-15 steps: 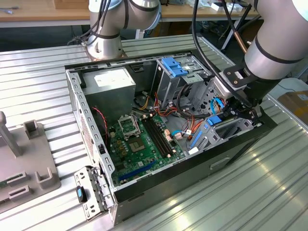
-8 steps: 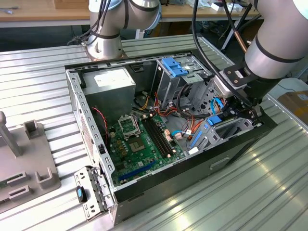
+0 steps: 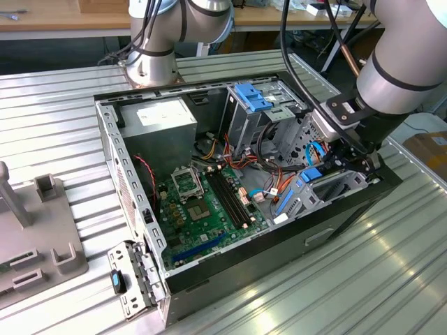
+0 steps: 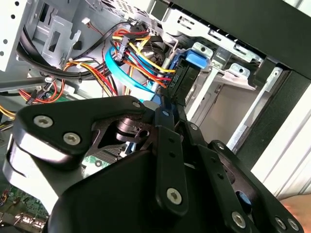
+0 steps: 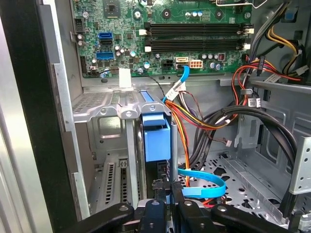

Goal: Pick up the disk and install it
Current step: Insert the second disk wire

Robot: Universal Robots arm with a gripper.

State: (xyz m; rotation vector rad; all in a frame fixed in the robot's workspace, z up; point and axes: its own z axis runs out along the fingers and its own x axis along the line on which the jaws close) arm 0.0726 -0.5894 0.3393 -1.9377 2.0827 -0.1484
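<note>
The disk (image 5: 156, 138) stands on edge, a dark slab in a bright blue carrier frame, low in the drive bay (image 5: 104, 109) at the front corner of the open computer case (image 3: 115, 150). My gripper (image 5: 168, 190) is shut on its near end, one black finger on each flat side. In the second wrist view the fingers (image 4: 167, 121) meet on the disk (image 4: 183, 73), whose blue end (image 4: 195, 60) points into the bay. In the exterior view the gripper (image 3: 336, 166) hangs inside the case at that view's right, with the disk's blue edge (image 3: 311, 174) just below it.
Orange, yellow and blue cables (image 5: 194, 116) crowd the space beside the disk. The green motherboard (image 3: 202, 202) lies in the case middle, a power supply (image 3: 164, 118) at the back, a ribbed blue latch (image 3: 251, 96) on the upper cage. A grey fixture (image 3: 35, 237) stands outside.
</note>
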